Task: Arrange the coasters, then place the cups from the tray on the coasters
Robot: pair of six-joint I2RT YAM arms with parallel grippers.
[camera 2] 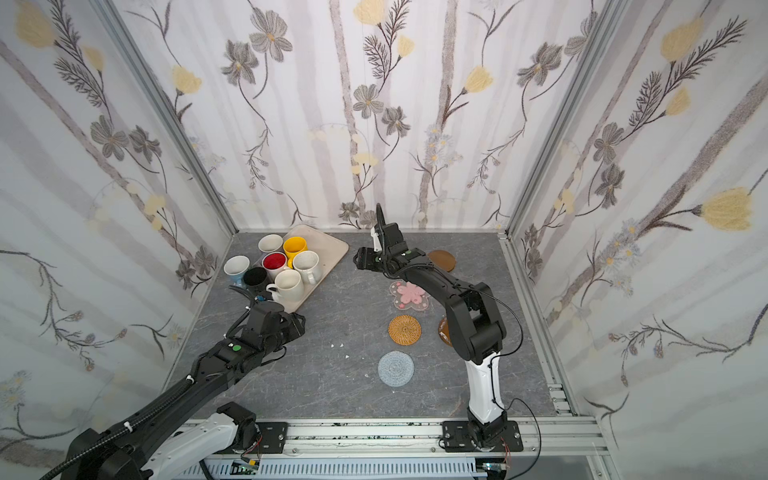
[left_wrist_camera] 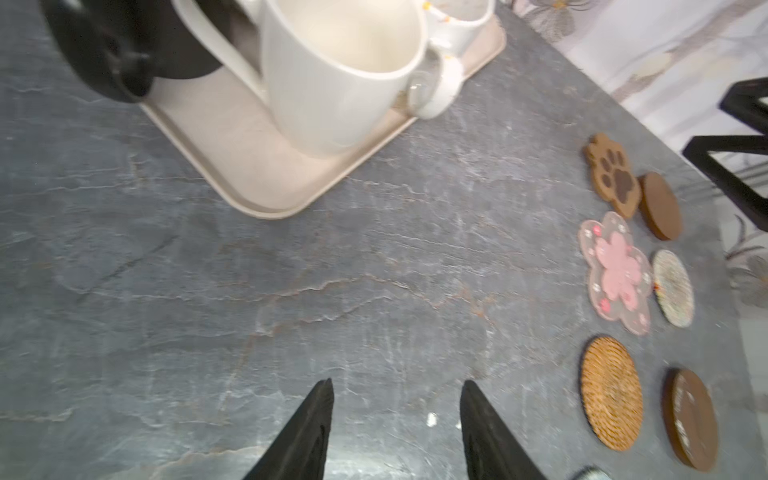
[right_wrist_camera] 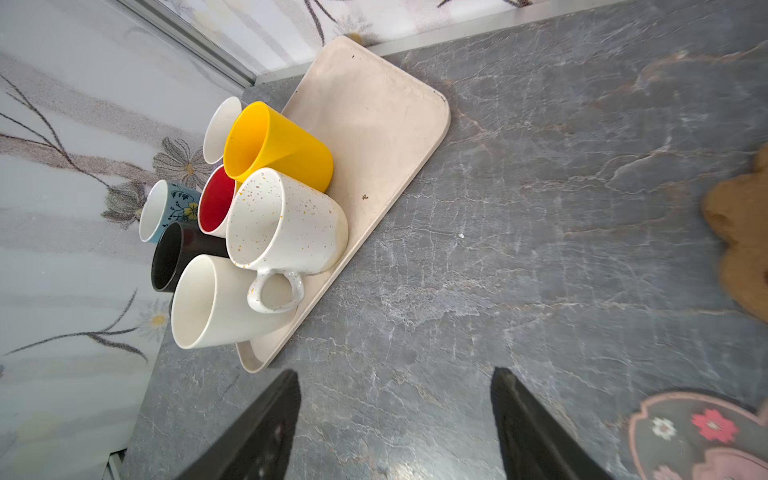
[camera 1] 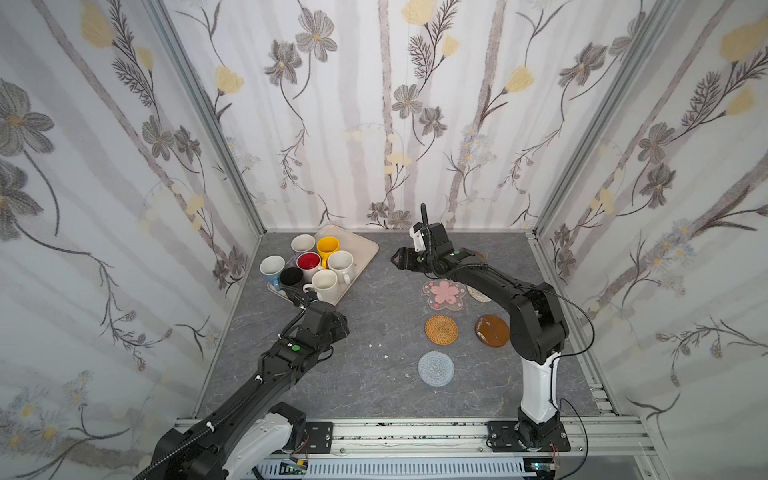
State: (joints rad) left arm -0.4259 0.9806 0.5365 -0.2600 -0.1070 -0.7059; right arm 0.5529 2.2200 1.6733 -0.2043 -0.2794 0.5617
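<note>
Left wrist view: left pincer (left_wrist_camera: 397,382) and right pincer (right_wrist_camera: 395,372) spread, empty; cream ceramic mug (left_wrist_camera: 332,83) on beige rectangular tray (camera 1: 357,245), centre-left in both top views, seems rigid, slick, breakable, so grab rim.

Grey stone-patterned tabletop (camera 1: 374,365), beige tray (camera 1: 358,245) at far left, seven coasters (camera 1: 441,330) at right.

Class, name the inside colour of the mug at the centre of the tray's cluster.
Red inside the mug, clearest in a top view.
</note>
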